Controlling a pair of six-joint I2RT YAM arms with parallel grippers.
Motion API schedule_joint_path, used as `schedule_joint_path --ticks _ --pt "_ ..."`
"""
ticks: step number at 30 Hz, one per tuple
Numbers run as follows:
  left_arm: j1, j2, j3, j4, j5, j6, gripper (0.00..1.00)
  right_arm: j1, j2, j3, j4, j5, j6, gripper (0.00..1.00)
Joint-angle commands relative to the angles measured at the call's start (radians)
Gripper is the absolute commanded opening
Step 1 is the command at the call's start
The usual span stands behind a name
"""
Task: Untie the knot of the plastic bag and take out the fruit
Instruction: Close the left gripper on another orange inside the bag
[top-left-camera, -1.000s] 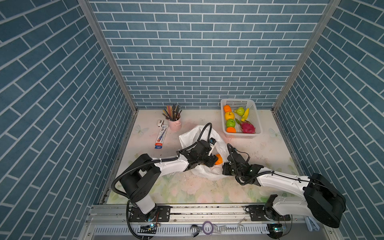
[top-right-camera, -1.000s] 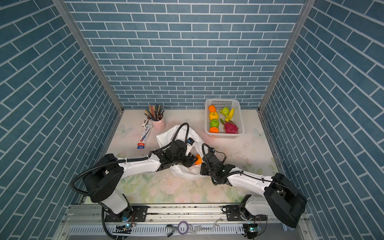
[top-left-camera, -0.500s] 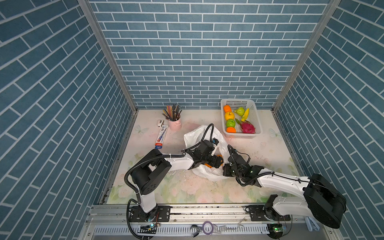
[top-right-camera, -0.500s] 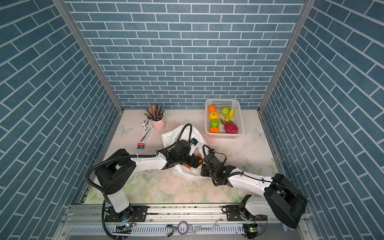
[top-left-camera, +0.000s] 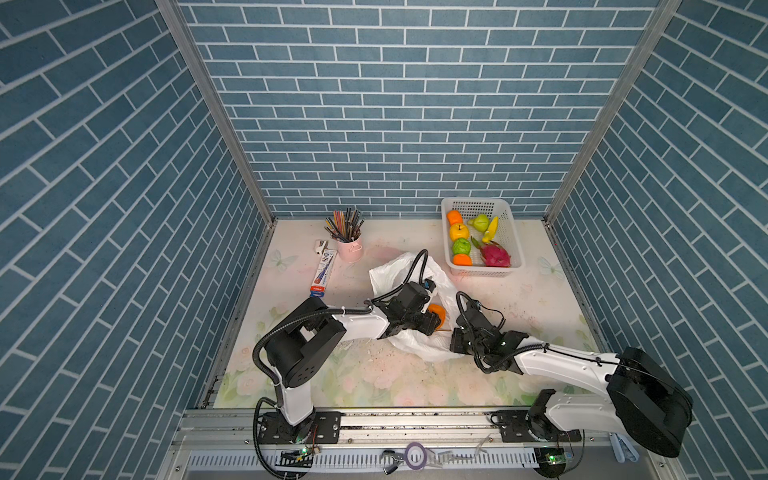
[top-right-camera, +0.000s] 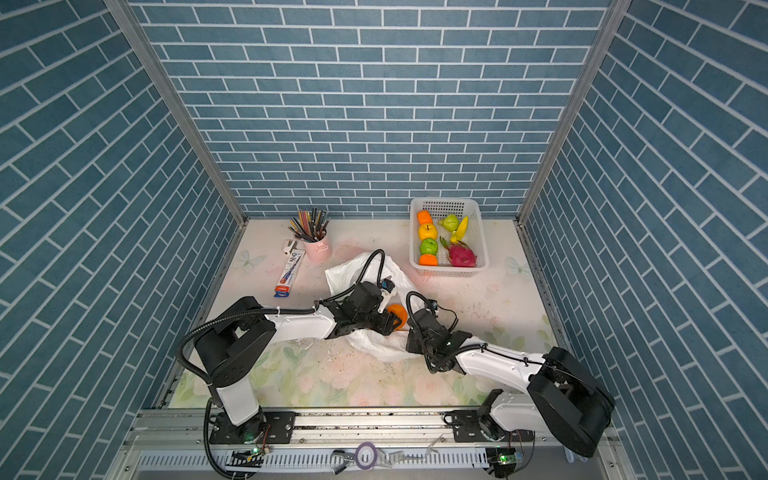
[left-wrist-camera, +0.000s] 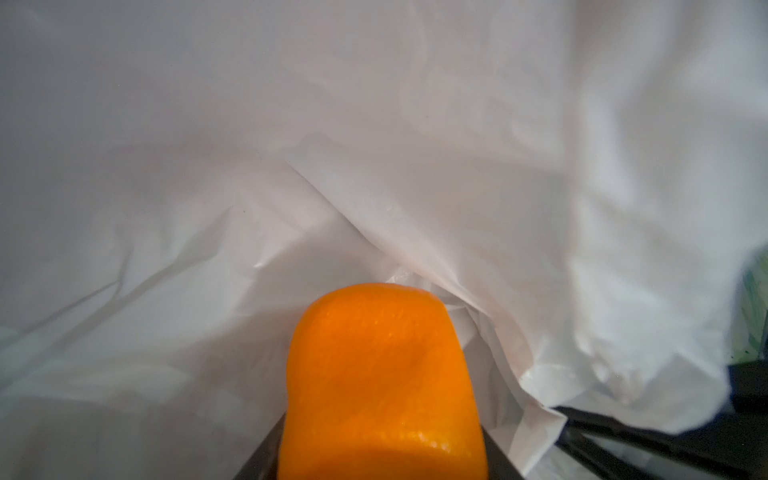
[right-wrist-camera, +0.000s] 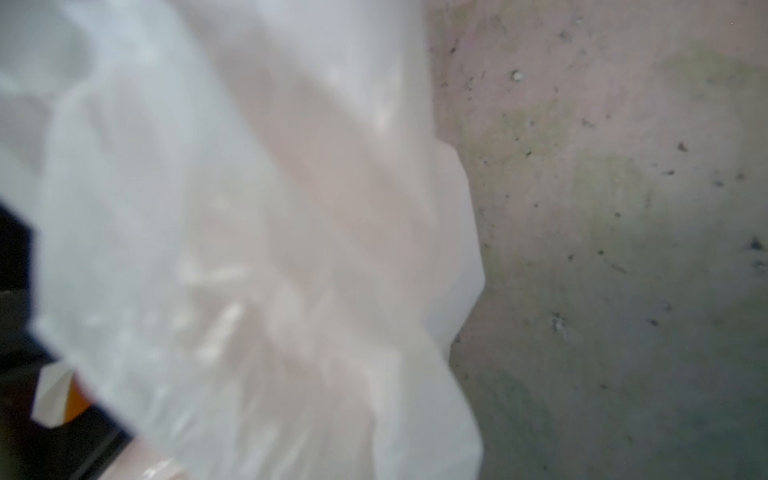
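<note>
The white plastic bag (top-left-camera: 390, 274) lies crumpled and open mid-table in both top views; its knot is out of view. My left gripper (top-left-camera: 432, 322) reaches into the bag's mouth and is closing on an orange (top-left-camera: 438, 313), one fruit. In the left wrist view the orange (left-wrist-camera: 382, 374) sits between the two dark fingers, with bag plastic (left-wrist-camera: 374, 166) all around. My right gripper (top-left-camera: 455, 343) is shut at the bag's near right edge. Bag film (right-wrist-camera: 208, 208) covers its jaws in the right wrist view.
A white perforated basket (top-left-camera: 476, 203) at the back right holds oranges, a yellow apple, green fruits and a pink dragon fruit (top-left-camera: 494, 255). A pink cup of pencils (top-left-camera: 349, 249) and a long box (top-left-camera: 323, 274) stand at the back left. Crumbs dot the mat.
My left gripper closed a little around the orange inside the bag, and its arm swung a little to the right. The right gripper stayed shut at the bag's edge.
</note>
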Motion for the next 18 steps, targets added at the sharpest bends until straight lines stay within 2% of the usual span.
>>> schedule_joint_path --ticks 1,6,10,18 --pt "0.005 -0.025 -0.014 0.027 0.053 0.004 0.52 -0.006 0.009 -0.016 0.011 0.042 0.057 0.06" --pt "0.005 -0.03 -0.032 0.103 0.11 0.013 0.46 -0.006 0.061 0.013 0.061 0.039 0.05 0.07" --pt "0.005 -0.033 -0.016 0.097 0.132 0.047 0.4 -0.006 0.093 0.047 0.05 0.048 0.053 0.1" --pt "0.004 -0.118 -0.052 0.125 0.197 0.14 0.37 -0.006 0.132 0.087 0.038 0.055 0.056 0.13"
